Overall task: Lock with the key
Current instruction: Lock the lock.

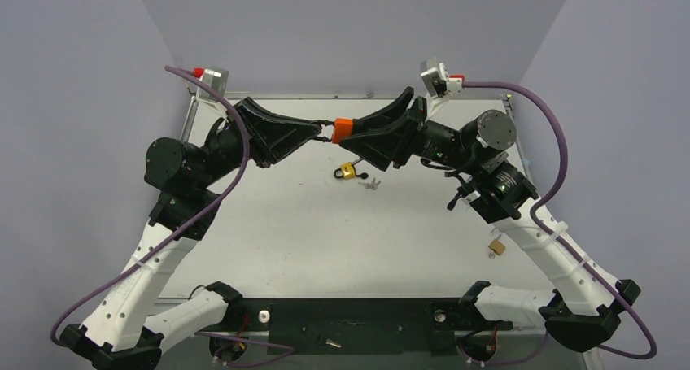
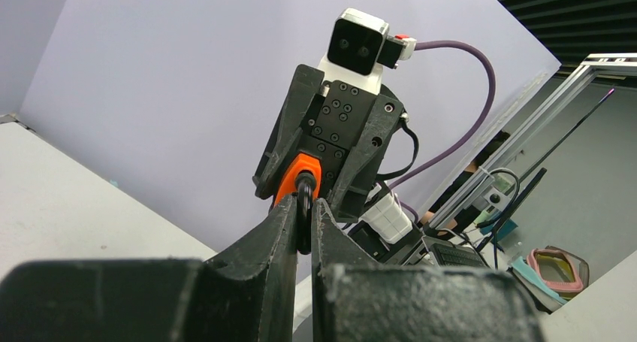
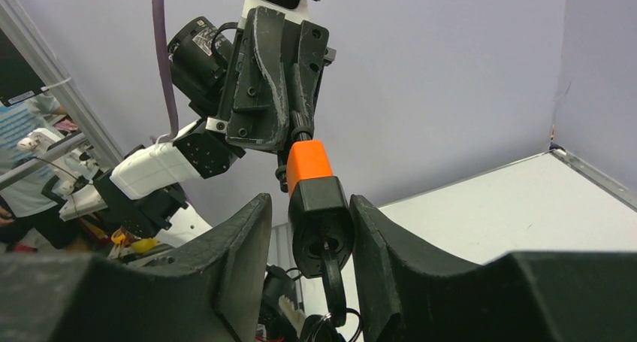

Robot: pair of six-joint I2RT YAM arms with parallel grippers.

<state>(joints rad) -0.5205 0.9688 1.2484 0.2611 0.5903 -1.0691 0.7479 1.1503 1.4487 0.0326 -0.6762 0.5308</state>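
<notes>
Above table [image 1: 285, 224]: left arm [image 1: 191, 163], padlock [image 1: 342, 128], right arm [image 1: 480, 142].

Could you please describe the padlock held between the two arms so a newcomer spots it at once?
Above the table, at its far middle, the claws meet. The left claw is shut on the shackle of the orange padlock, its black base inside the right claw. Unlike the yellow padlock and brass padlock on the table, it hangs in mid-air with a key in its base.

Bright even light, soft shadows
</notes>
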